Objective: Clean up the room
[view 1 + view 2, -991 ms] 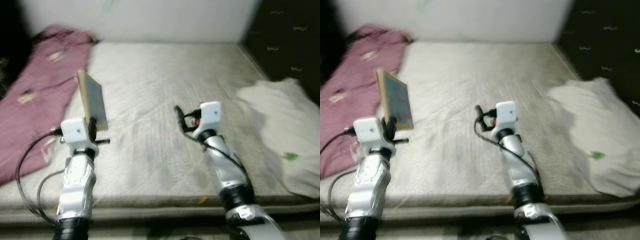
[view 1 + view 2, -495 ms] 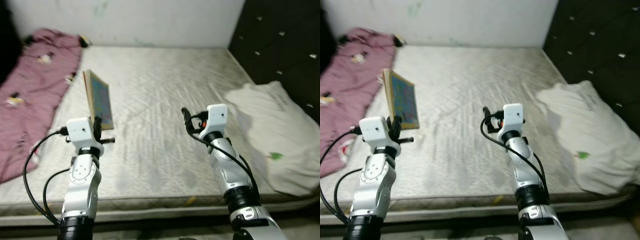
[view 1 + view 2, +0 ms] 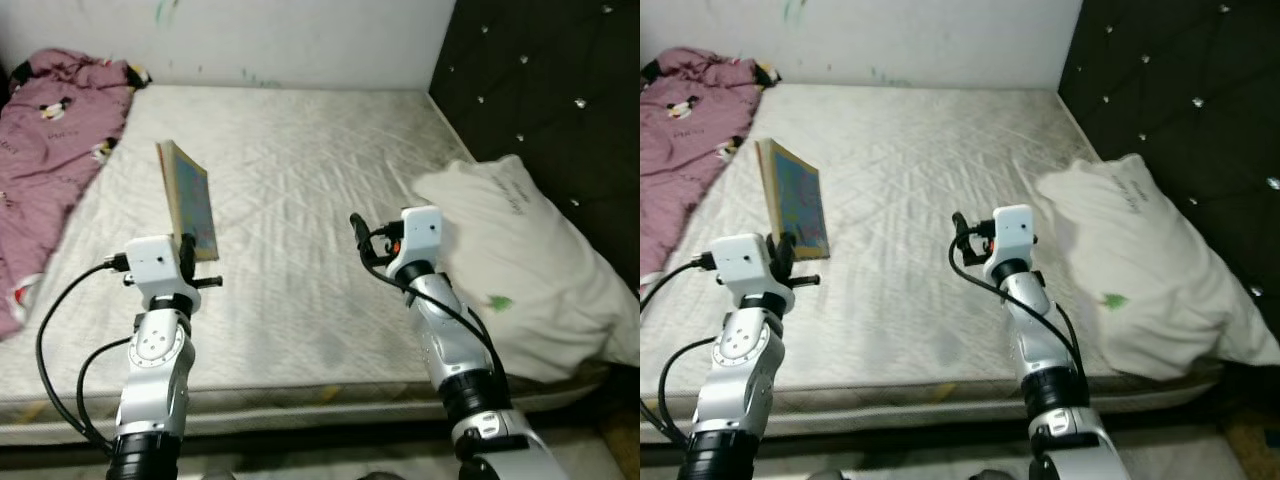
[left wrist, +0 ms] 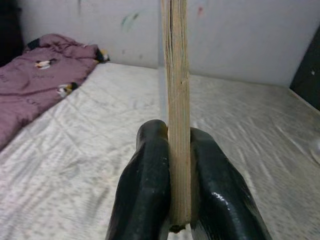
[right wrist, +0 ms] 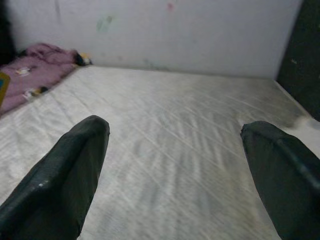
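Observation:
My left gripper (image 3: pixel 188 248) is shut on the lower edge of a thin book (image 3: pixel 190 197) with a colourful cover, holding it upright above the grey mattress (image 3: pixel 300 190). In the left wrist view the book's page edge (image 4: pixel 176 100) stands clamped between my two black fingers (image 4: pixel 145 185). My right gripper (image 3: pixel 356 228) hovers over the middle of the mattress, open, with nothing between its fingers (image 5: pixel 65 175). A white pillow (image 3: pixel 510 260) lies at the right side of the bed. A purple blanket (image 3: pixel 50 130) with cartoon prints is bunched at the far left.
A black tufted headboard (image 3: pixel 540 90) runs along the right side. A white wall (image 3: pixel 260 40) closes the far end of the bed. The mattress front edge (image 3: pixel 300 400) is just before me.
The whole picture has shifted left, so the camera has turned right: the pillow and headboard show more, the blanket less. Both grippers have moved sideways at about the same height and the book stays clamped.

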Robot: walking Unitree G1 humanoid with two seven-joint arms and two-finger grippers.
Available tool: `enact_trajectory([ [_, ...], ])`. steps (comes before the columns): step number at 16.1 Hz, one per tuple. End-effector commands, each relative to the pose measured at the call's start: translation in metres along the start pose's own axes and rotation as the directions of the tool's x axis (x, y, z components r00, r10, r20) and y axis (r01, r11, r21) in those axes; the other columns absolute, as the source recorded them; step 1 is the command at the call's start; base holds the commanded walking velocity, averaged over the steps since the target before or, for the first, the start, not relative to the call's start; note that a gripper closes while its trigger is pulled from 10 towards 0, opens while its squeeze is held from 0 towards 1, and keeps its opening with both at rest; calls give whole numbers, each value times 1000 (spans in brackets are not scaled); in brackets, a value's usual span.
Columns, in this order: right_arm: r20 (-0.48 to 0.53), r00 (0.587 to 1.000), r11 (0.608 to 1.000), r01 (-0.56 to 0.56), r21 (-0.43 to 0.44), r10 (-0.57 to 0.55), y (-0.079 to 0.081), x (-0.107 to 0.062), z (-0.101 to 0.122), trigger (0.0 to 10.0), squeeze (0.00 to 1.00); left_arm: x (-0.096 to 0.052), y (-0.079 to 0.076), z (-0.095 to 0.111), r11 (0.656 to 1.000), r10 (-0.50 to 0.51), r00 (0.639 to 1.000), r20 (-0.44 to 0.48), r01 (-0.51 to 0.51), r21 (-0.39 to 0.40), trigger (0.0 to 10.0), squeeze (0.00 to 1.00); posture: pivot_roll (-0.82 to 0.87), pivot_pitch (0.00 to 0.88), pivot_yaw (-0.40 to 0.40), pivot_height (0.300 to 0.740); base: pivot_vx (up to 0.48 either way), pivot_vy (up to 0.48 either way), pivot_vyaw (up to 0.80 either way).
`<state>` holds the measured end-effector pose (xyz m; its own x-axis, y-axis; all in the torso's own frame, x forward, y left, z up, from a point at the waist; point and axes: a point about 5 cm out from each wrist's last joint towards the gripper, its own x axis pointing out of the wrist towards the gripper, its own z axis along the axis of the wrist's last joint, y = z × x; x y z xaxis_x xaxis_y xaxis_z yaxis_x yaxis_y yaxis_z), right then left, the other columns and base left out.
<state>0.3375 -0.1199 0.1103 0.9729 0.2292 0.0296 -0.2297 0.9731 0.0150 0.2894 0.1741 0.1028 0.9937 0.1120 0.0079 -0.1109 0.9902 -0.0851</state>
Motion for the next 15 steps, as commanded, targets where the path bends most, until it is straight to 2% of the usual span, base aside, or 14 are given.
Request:
enact_trajectory([
  [1, -8, 1000, 1000, 28, -3, -28, -8, -1, -1, 10000, 0, 3, -13, 10, 999, -48, 998, 45, 48, 1, 10000, 0, -6, 0, -17, 740, 0, -390, 0],
  [6, -7, 1000, 1000, 27, -6, -27, -8, -1, -1, 10000, 0, 3, -14, 10, 999, -52, 998, 46, 52, 0, 10000, 0, -5, 0, -16, 740, 0, -373, 0],
  [9, -7, 1000, 1000, 27, -4, -27, -8, 0, -1, 10000, 0, 3, -14, 11, 998, -50, 997, 53, 51, -23, 10000, 0, -5, 0, -16, 740, 0, 0, 0],
  [15, -6, 1000, 1000, 28, -6, -28, -8, 1, 0, 10000, 0, 3, -16, 14, 997, -74, 994, 79, 76, -18, 10000, 0, -7, 0, -17, 740, 0, 0, 0],
])
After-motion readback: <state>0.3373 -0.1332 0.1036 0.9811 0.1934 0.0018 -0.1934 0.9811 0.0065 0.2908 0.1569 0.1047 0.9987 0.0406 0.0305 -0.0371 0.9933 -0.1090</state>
